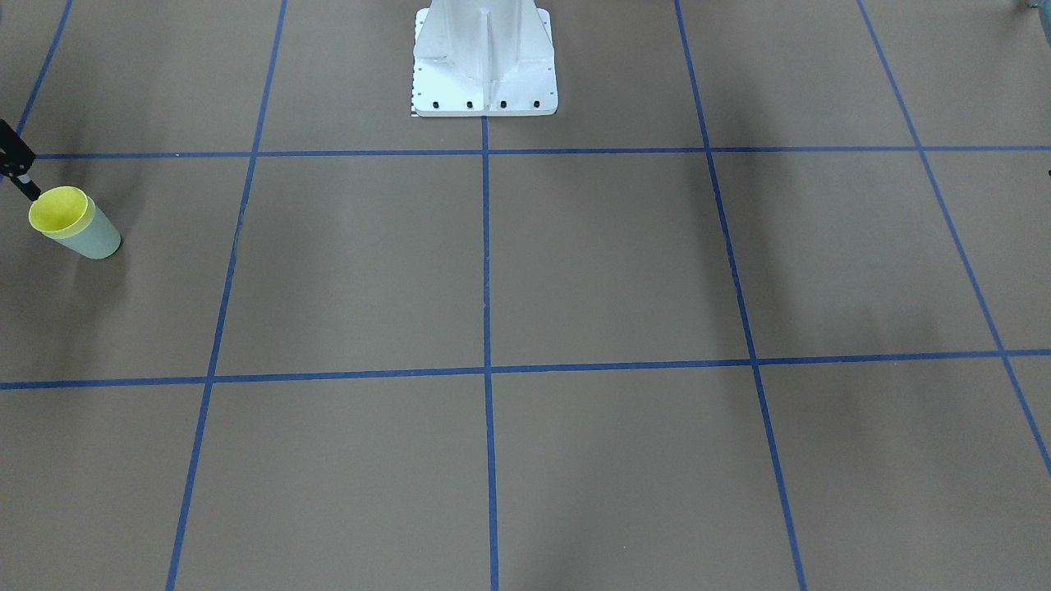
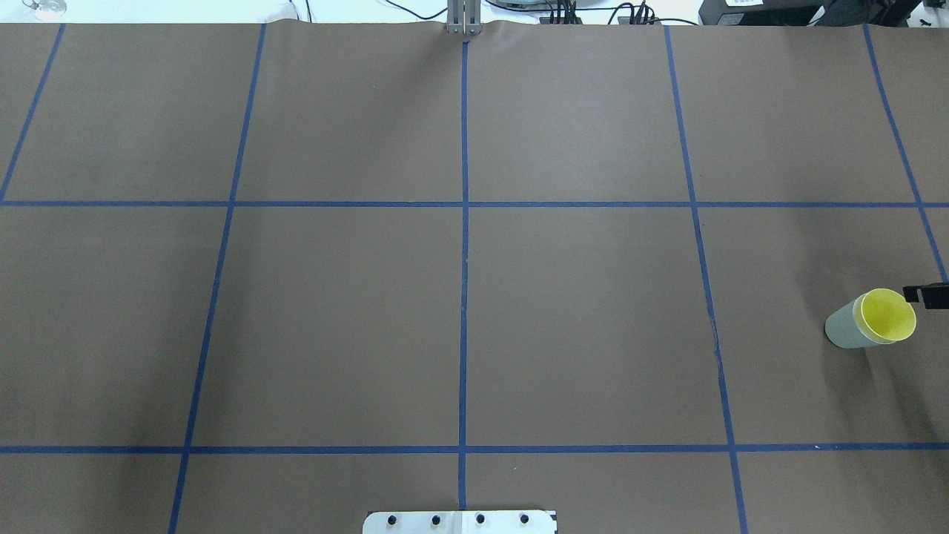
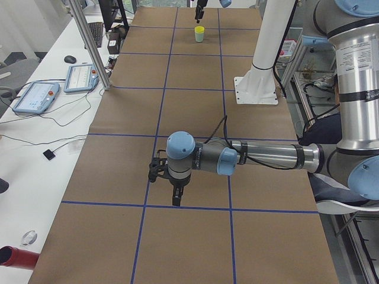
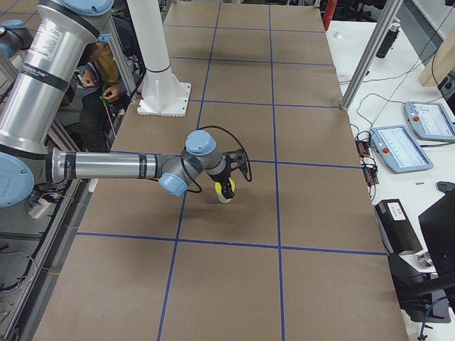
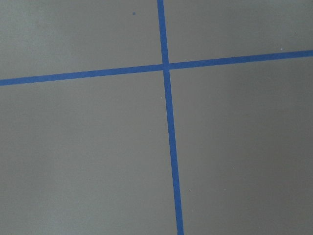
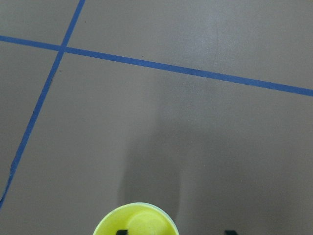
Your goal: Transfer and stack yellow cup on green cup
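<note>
Right gripper: two dark fingertips showed at the bottom edge of the right wrist view. They were set well apart, one over the cup mouth and one outside the rim, with nothing clamped.
Yellow cup: small bright yellow tapered plastic tumbler, nested in the green one with only its rim band showing.
Green cup: small pale mint-green tapered plastic tumbler, upright near the robot's right end of the brown paper-covered table.
Task status: judged stacked; only a clean upward retreat was left to do.
Handling: judged light, stiff, thin-walled and smooth; unlikely to break, but easily tipped by a brushing finger.
Hold point: the rim wall, one finger inside and one outside. Tapered cups wedge, so a lift could drag both.
Left gripper: hung over the table well apart from the cups; its opening could not be told.
</note>
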Robot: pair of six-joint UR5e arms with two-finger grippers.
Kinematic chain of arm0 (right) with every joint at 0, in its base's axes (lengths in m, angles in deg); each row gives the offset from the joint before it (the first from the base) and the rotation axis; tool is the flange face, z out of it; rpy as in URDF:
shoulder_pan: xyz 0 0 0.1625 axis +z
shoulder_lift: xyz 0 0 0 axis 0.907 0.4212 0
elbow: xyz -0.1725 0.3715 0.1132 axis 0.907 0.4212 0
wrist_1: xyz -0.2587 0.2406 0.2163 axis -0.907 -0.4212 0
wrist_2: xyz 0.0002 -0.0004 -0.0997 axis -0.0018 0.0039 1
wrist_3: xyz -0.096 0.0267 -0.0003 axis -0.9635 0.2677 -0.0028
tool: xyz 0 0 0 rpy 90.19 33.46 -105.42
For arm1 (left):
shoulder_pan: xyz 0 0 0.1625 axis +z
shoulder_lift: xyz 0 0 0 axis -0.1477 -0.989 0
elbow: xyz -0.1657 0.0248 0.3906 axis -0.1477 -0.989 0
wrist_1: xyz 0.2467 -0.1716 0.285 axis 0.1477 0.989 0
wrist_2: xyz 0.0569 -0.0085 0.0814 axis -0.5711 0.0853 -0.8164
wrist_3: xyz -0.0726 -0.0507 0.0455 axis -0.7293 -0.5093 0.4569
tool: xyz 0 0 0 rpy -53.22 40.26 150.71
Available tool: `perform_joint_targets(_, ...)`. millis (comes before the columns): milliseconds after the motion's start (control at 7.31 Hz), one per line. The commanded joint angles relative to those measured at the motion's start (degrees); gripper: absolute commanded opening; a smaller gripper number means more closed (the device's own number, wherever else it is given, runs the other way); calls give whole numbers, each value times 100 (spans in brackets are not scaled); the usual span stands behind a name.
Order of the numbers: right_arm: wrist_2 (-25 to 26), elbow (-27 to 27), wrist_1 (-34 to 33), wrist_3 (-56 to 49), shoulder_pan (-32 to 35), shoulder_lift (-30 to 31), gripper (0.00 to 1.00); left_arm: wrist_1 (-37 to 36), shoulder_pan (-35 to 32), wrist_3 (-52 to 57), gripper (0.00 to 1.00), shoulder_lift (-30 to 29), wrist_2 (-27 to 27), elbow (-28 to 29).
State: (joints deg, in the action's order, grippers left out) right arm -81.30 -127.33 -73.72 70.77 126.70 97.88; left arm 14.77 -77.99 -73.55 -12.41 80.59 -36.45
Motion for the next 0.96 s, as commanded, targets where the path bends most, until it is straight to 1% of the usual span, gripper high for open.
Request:
perform_joint_targets(0, -104, 15, -68, 5, 17, -47, 100, 2, 0, 5, 100, 0, 0, 4)
perform_joint_targets(137, -148, 50, -277, -56, 122, -47, 100, 2, 0, 5, 100, 0, 0, 5)
perform_joint_targets(273, -331, 25, -1019, -178, 384, -308, 100, 2, 0, 5, 100, 0, 0, 5)
perform_joint_targets(410, -368, 33, -1723, -753, 622, -546, 100, 2, 0, -4, 100, 0, 0, -22)
perform_joint_targets(684, -377, -2, -3601, -2429, 1367, -1265, 100, 2, 0, -4, 100, 9, 0, -48)
perform_joint_targets(820, -377, 41, -4324, -3125, 1623, -1478, 100, 2, 0, 5, 100, 9, 0, -48)
